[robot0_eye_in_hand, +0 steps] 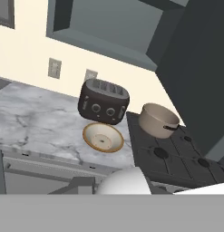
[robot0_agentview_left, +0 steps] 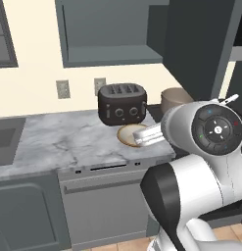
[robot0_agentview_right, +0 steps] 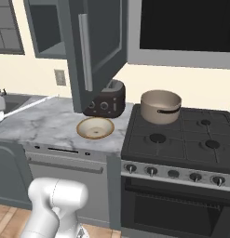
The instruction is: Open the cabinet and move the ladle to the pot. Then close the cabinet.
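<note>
Jaws clenched on the ladle [robot0_agentview_right: 28,107], handle running level; pot [robot0_agentview_right: 160,107] lies well off along it, past the open cabinet [robot0_agentview_right: 95,46] door.

A: Colours, quick. Dark slate-grey recessed-panel wall cabinet [robot0_agentview_right: 100,42], long silver bar handle [robot0_agentview_right: 85,52].

B: Round beige-tan deep pot [robot0_agentview_right: 160,106], dark side handle. Black stovetop [robot0_agentview_right: 181,139] under it.

A: Glossy black-brown boxy toaster [robot0_agentview_left: 121,104]. Shallow tan bowl with yellow rim [robot0_agentview_right: 95,128], paler inside.

B: White marble countertop [robot0_agentview_left: 63,139], grey veining all over. Cream wall [robot0_agentview_left: 39,78], grey outlet plates [robot0_agentview_left: 62,88].

A: Slim silver-white ladle [robot0_agentview_right: 28,107]. Under-counter fronts mid grey.
</note>
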